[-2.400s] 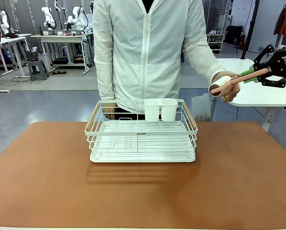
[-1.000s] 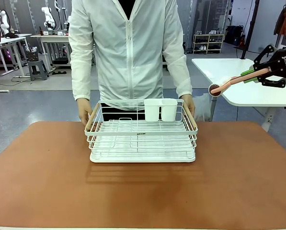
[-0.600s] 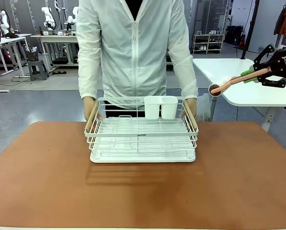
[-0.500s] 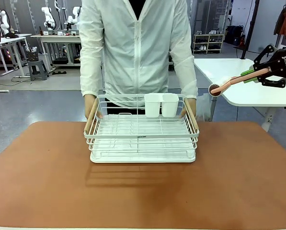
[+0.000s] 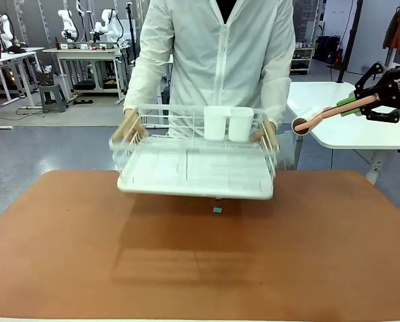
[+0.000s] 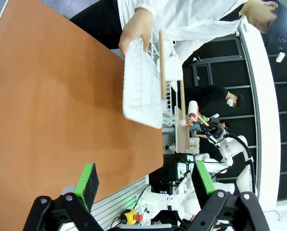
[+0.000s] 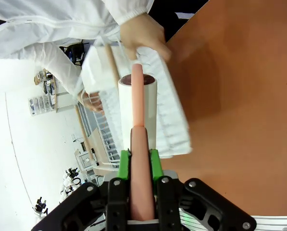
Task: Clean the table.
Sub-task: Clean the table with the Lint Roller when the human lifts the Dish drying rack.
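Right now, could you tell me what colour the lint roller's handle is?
The handle is salmon pink, clearest in the right wrist view.

Reddish-brown table (image 5: 334, 255), white dish rack (image 5: 193, 171), pink-handled lint roller (image 5: 330, 113)

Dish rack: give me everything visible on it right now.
The rack is white wire over a white drip tray, with pale wooden side handles and two white cup holders at its far rim. It is in the air above the table. The person holds it with one hand at each end, tilted so the tray's flat face shows to the front camera. It looks empty; blur hides finer detail.
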`<act>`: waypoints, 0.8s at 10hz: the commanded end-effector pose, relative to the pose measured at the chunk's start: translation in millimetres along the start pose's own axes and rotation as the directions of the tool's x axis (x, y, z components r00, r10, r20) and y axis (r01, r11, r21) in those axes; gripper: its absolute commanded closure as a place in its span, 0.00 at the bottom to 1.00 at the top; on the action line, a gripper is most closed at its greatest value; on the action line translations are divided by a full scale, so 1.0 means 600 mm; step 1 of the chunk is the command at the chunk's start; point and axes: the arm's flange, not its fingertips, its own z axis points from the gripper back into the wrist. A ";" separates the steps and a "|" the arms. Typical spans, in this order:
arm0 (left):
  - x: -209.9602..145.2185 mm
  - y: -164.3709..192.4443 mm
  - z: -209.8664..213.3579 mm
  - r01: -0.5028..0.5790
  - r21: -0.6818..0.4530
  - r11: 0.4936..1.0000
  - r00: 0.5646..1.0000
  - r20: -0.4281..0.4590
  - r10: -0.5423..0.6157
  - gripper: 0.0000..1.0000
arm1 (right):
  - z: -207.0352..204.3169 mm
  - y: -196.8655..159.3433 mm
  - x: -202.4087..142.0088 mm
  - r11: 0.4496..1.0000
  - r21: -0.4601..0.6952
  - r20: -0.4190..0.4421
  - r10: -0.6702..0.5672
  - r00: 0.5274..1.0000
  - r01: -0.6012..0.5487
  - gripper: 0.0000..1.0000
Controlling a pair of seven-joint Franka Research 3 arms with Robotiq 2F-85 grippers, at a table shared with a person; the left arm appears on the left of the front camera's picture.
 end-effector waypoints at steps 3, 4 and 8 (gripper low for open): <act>-0.001 -0.002 0.005 0.005 -0.008 1.000 1.000 0.007 -0.005 0.00 | -0.001 0.002 -0.002 1.000 0.000 -0.002 0.004 1.000 -0.004 1.00; -0.001 -0.002 0.005 0.005 -0.008 1.000 1.000 0.007 -0.005 0.00 | -0.001 0.002 -0.002 1.000 0.000 -0.002 0.004 1.000 -0.004 1.00; -0.001 -0.002 0.005 0.005 -0.008 1.000 1.000 0.007 -0.005 0.00 | -0.001 0.002 -0.002 1.000 0.000 -0.002 0.004 1.000 -0.004 1.00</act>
